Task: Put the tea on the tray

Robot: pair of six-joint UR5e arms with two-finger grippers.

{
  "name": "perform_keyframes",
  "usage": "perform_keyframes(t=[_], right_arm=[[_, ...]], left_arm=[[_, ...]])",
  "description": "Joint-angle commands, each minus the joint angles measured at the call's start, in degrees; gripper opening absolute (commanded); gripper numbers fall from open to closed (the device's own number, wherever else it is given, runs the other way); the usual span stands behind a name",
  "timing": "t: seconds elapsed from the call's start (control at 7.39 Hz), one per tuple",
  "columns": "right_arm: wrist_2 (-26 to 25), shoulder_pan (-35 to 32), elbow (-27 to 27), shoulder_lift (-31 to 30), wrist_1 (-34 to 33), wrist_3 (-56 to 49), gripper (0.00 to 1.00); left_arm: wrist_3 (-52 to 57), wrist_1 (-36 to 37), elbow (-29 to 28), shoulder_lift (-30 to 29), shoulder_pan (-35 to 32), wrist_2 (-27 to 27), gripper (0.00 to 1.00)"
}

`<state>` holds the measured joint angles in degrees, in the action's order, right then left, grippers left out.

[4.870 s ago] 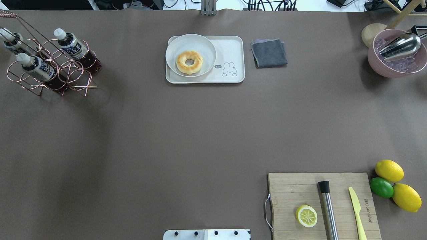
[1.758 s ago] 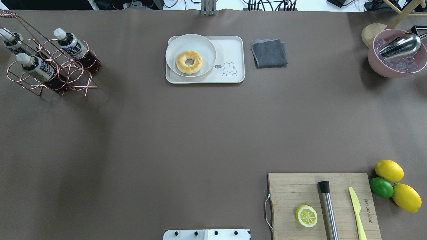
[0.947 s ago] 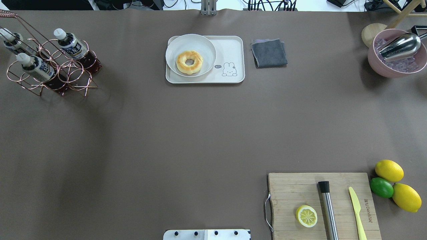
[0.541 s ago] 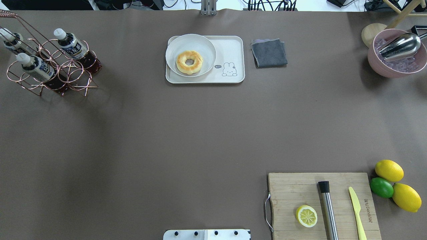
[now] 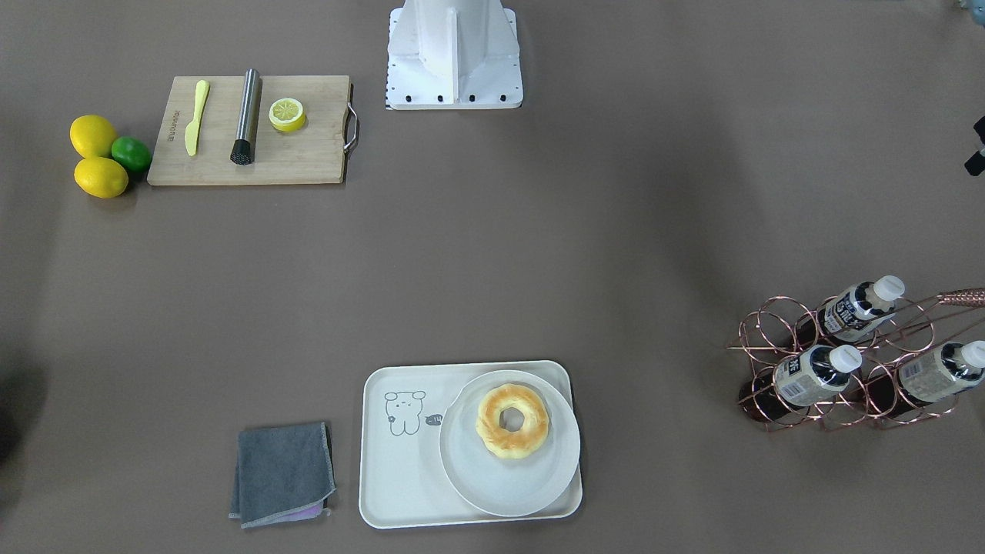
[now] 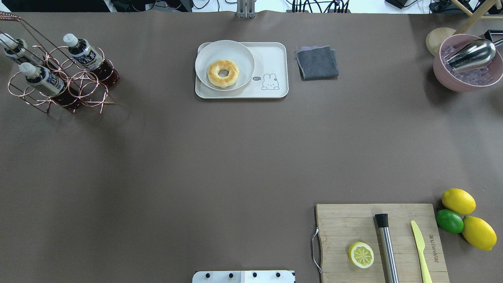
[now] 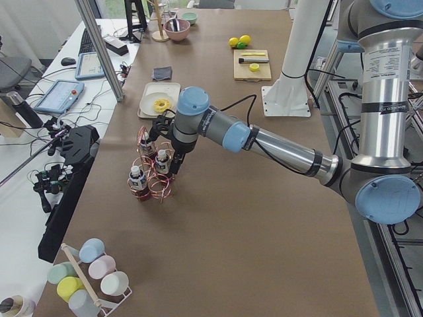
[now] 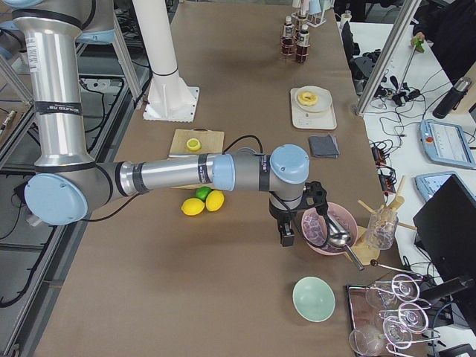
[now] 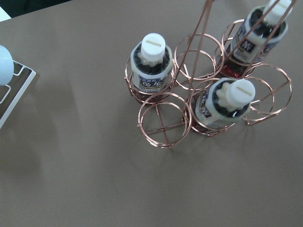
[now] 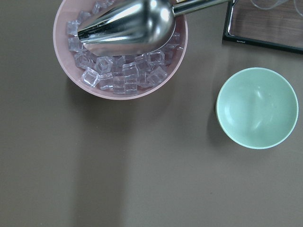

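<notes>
Three tea bottles stand in a copper wire rack [image 6: 82, 88] at the table's far left: one [image 6: 84, 53], a second [image 6: 43, 78] and a third [image 6: 11, 47]. The left wrist view looks down on them [image 9: 151, 66]. The cream tray [image 6: 271, 59] lies at the far middle, with a white plate [image 6: 239, 55] holding a doughnut [image 6: 223, 73] on its left part. My left gripper [image 7: 174, 168] hangs close beside the rack; it is open. My right gripper [image 8: 285, 236] hangs by the pink bowl; it is open too.
A grey cloth [image 6: 316, 62] lies right of the tray. A pink bowl of ice [image 6: 467, 80] with a metal scoop stands far right, a green bowl [image 10: 255, 108] beside it. A cutting board [image 6: 338, 224] holds a lemon half, muddler and knife; lemons and a lime [image 6: 458, 214] lie next to it.
</notes>
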<state>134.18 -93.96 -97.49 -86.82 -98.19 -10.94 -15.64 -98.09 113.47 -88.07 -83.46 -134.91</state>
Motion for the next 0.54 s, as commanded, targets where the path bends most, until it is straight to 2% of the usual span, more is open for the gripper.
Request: perform_keyframes(t=[0.0, 0.14, 0.27, 0.41], right_arm=[[-1.2, -0.2, 0.2, 0.2, -0.1, 0.0, 1.00], [-1.6, -0.2, 0.2, 0.2, -0.1, 0.2, 1.00], [-1.9, -0.3, 0.2, 0.2, -0.1, 0.3, 1.00], [-2.3, -0.8, 0.3, 0.1, 0.0, 0.3, 1.00]], left_arm=[[-22.3, -10.7, 1.6, -3.7, 6.6, -0.4, 0.98], [-22.3, -18.7, 0.0, -3.3, 7.8, -0.4, 0.98], [-22.3, -23.3, -1.7, -4.1, 8.0, -0.3, 0.98], [-22.9, -23.0, -3.2, -6.5, 8.6, -0.1, 0.98]])
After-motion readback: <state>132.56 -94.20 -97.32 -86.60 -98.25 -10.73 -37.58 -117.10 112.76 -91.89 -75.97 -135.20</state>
